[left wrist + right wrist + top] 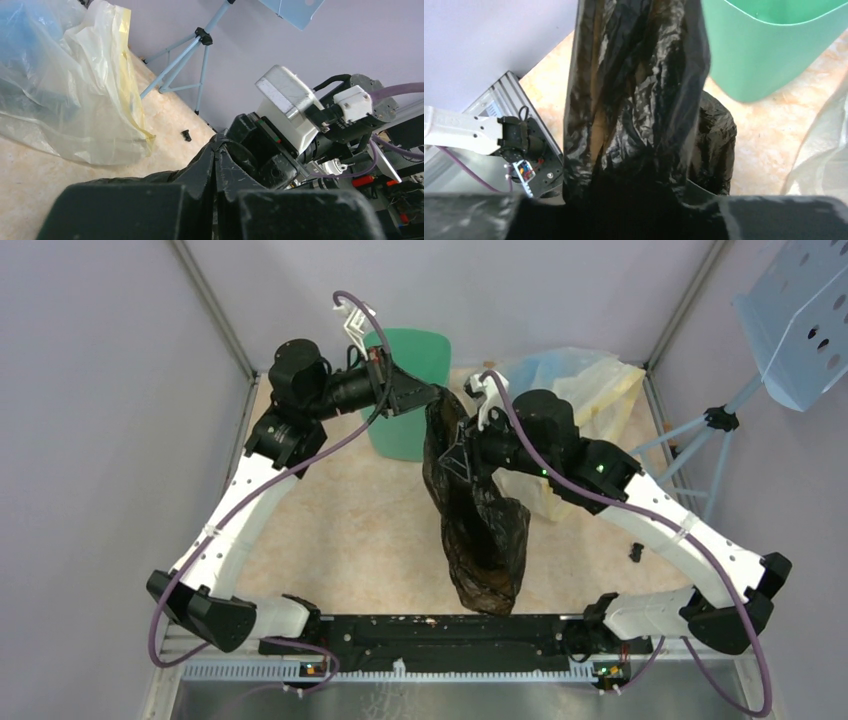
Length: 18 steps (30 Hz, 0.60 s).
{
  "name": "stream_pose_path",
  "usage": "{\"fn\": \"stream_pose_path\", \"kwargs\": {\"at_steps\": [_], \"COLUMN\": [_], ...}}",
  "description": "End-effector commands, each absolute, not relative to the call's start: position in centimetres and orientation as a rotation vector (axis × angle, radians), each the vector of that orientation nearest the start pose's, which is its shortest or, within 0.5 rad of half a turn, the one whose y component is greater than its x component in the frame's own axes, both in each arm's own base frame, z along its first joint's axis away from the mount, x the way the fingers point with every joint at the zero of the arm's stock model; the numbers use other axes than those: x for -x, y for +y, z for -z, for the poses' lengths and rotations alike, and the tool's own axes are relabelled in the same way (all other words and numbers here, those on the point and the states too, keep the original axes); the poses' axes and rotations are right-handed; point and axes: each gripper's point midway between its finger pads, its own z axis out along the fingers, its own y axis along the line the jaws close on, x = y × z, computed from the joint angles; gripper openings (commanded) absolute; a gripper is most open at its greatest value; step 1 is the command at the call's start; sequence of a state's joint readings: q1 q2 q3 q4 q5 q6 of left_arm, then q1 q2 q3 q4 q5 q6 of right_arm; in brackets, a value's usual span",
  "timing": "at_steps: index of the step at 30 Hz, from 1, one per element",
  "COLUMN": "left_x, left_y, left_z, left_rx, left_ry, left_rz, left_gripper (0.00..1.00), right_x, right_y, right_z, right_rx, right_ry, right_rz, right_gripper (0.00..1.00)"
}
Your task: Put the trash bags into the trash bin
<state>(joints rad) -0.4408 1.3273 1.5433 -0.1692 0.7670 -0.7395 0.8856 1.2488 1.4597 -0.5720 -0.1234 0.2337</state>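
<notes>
The black trash bag (485,530) hangs crumpled in mid-air above the table's middle, its lower end near the front rail. My left gripper (432,398) is shut on the bag's top corner, right beside the mint-green trash bin (412,360). In the left wrist view its closed fingertips (216,150) pinch thin black plastic (150,179). My right gripper (462,448) is closing on the bag a little lower. In the right wrist view the bag (634,90) drapes over and hides the fingers, with the bin (774,45) behind it.
Clear and yellowish translucent bags (585,380) lie at the back right, also shown in the left wrist view (65,90). A light-blue tripod stand (715,435) rises at the right edge. A small black piece (636,552) lies on the table. Purple walls enclose the table.
</notes>
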Motion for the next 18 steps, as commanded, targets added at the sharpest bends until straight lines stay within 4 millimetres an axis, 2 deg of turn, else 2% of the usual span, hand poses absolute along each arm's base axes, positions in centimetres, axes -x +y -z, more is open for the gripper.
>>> {"fn": "stream_pose_path", "kwargs": {"at_steps": [1, 2, 5, 8, 10, 15, 18], "left_x": [-26.0, -26.0, -26.9, -28.8, -30.3, -33.0, -35.2], "left_y": [-27.8, -27.7, -26.7, -24.5, -22.5, -18.5, -16.5], "left_z": [-48.3, -48.3, -48.0, -47.7, -47.6, -47.4, -46.2], "left_rx": [-0.44, -0.443, -0.413, -0.319, -0.247, -0.113, -0.046], "left_ry": [1.579, 1.58, 1.607, 1.644, 1.665, 1.699, 1.719], "left_rz": [1.487, 1.472, 1.346, 1.146, 1.013, 0.809, 0.672], "left_gripper": [0.13, 0.26, 0.69, 0.93, 0.99, 0.99, 0.99], "right_x": [-23.0, -23.1, -23.2, -23.5, -23.7, -23.9, -23.7], "right_y": [31.3, 30.9, 29.6, 28.2, 27.3, 25.1, 24.2], "right_z": [-37.8, -38.0, -38.7, -39.0, -39.3, -40.3, -41.1], "right_rx": [0.629, 0.615, 0.572, 0.541, 0.522, 0.469, 0.456], "right_ry": [1.801, 1.797, 1.773, 1.776, 1.778, 1.77, 1.755], "right_rz": [-0.825, -0.815, -0.778, -0.725, -0.696, -0.646, -0.634], "right_gripper": [0.11, 0.0, 0.0, 0.0, 0.0, 0.0, 0.0]}}
